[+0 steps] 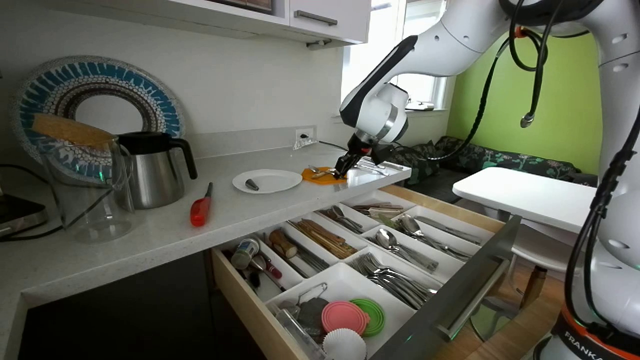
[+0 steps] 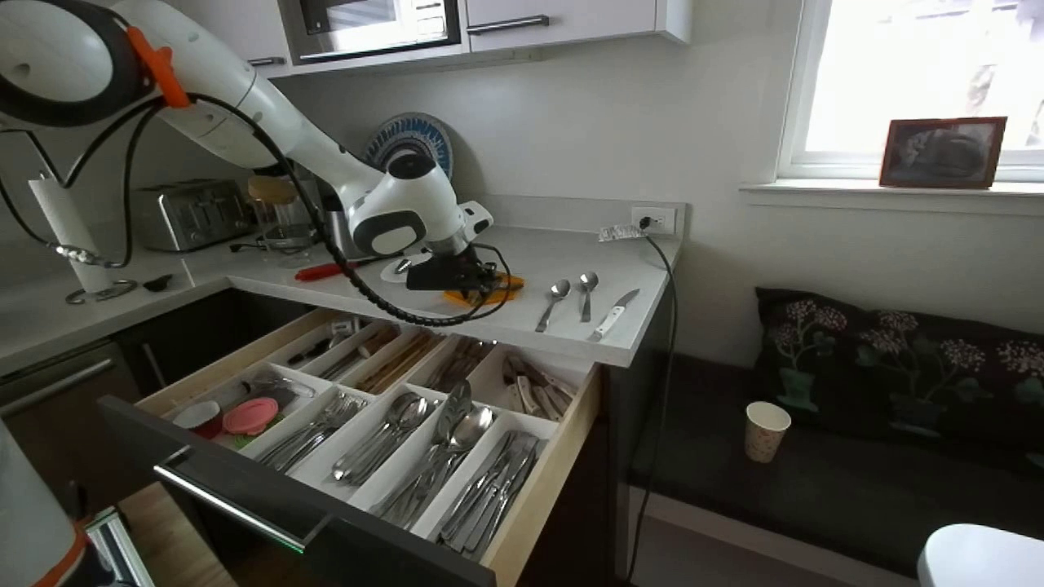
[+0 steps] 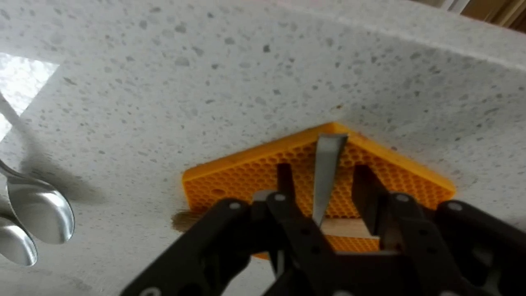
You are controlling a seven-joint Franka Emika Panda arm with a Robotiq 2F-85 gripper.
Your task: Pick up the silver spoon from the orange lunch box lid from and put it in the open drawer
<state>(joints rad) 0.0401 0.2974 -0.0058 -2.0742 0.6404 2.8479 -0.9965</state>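
The silver spoon [image 3: 327,168] lies on the orange lid [image 3: 242,179]. Only its flat handle shows in the wrist view; its bowl is hidden behind the gripper. My gripper [image 3: 322,174] is open, its two fingers apart on either side of the handle, with orange lid showing between handle and fingers. In both exterior views the gripper [image 1: 341,172] [image 2: 483,292] is low over the orange lid [image 1: 320,180] [image 2: 510,287] near the counter's front edge. The open drawer [image 1: 240,295] [image 2: 542,522] is below the counter, with white dividers, cutlery and pink and green bowls.
A wooden-handled brush [image 3: 345,227] lies across the lid under the gripper. A white plate [image 1: 280,181] is beside the lid. Two spoons [image 2: 555,300] [image 2: 587,293] and a knife [image 2: 608,319] lie near the counter's end. A red lighter [image 1: 201,210] and upper cabinets [image 1: 325,20] are around.
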